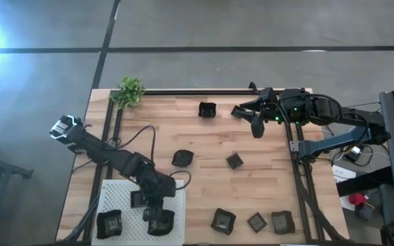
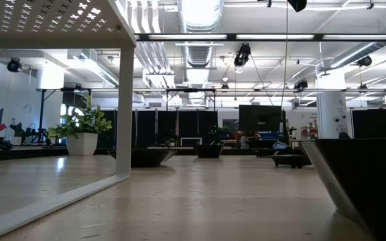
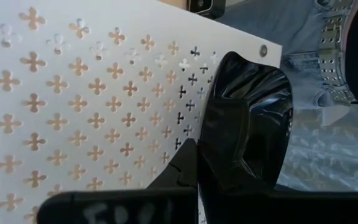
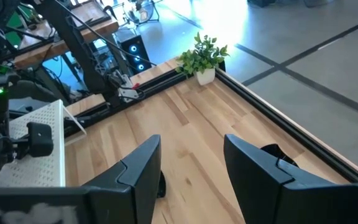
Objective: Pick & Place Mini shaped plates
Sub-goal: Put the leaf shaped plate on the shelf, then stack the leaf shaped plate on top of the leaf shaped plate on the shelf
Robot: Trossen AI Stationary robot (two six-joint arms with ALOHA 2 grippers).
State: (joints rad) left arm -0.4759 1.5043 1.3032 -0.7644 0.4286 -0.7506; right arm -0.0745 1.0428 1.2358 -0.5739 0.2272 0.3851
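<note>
Left wrist view gives you the closest work: the left pincer (image 1: 157, 210) is pressed together on the rim of a glossy black plate (image 3: 247, 124), pinching it over the white perforated board (image 1: 125, 188) at the front left corner of the worktop (image 1: 279, 178); the plate hangs edge-on over the board's near edge, so I judge all that remains for that arm is to let it down flat and release; two more plates sit on the board just beside it, a corner plate (image 1: 109, 224) and an inner plate (image 1: 137, 199), so watch you do not set one on top of another; along the front edge to the right, a front row (image 1: 256, 221) of three dishes waits, well apart from both arms; farther in, a rounded dish (image 1: 182, 158) and a small square dish (image 1: 234, 160) lie mid-worktop, between the two arms; at the far side the right pincer (image 1: 257, 127) hangs with its fingers partly open and nothing between them, pointing toward the plant (image 1: 130, 91); the relation that matters for your coming move is this: the back plate (image 1: 207, 109) lies just ahead of that pincer and off to one side of its line, showing in the right wrist view only past one finger, not in the gap; the small square dish lies nearer the front from the pincer, about as close; either one belongs to the right arm, being far nearer than the busy left; you would need to shift sideways to centre the back plate before dropping
</note>
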